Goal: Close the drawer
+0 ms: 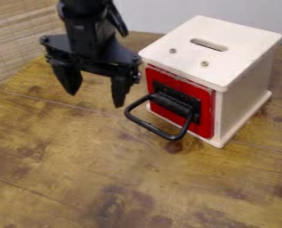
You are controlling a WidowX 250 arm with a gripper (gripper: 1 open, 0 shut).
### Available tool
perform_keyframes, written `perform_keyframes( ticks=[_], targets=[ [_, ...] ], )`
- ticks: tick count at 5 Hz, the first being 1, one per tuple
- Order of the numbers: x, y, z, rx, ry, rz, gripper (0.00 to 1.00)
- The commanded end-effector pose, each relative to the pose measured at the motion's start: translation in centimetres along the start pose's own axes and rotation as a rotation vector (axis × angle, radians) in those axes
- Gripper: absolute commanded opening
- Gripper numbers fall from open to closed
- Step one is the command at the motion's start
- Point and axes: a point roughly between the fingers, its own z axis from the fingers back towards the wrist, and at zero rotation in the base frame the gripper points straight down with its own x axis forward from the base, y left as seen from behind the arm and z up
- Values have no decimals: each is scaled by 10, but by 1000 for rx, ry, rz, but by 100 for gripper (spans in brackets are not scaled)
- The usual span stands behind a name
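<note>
The drawer (179,96) shows its red face with a black front panel, set in the cream-white cabinet (221,61). It looks pushed in nearly flush with the cabinet front. Its large black loop handle (157,120) sticks out toward the front left, low over the table. My gripper (93,87) is black, open and empty, with fingers pointing down. It hangs above the table just left of the handle, not touching it. The right finger (122,91) is close to the handle's upper left corner.
The wooden table (95,178) spreads in front and to the left. A woven bamboo mat or wall (15,40) stands at the far left. The cabinet has a slot (208,43) on top.
</note>
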Motion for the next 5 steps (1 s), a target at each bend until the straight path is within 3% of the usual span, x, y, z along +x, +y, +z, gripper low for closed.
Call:
perform_keyframes(
  ticks=[1,2,3,4,5],
  targets=[
    [-9,9,32,-87,-90,-13,100],
    [-6,23,18,-87,-104,25,100],
    [5,30,-1,-14,-69,76,100],
    [7,21,0,19,-36,80,100],
    [6,11,11,8,-26,54,100]
  ],
)
